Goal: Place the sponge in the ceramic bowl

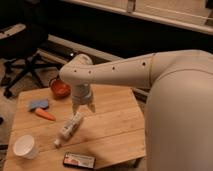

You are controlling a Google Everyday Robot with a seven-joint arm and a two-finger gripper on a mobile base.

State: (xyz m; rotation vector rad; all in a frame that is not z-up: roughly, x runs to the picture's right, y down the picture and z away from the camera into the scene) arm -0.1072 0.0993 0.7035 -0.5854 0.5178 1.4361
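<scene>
Pale matt wood makes the desk (pixel 116 122); the ceramic bowl (pixel 60 89) gleams glossy, the sponge (pixel 38 104) looks soft, and the smooth plastic gripper (pixel 83 108) hangs over mid-desk.

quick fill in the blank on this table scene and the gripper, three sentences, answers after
1. The blue-grey sponge lies on the wooden table right beside the orange ____.
2. The gripper hangs well above the white ____ that lies on its side.
3. The sponge is not yet inside the orange-red ceramic ____.
Missing words: carrot; bottle; bowl.
</scene>
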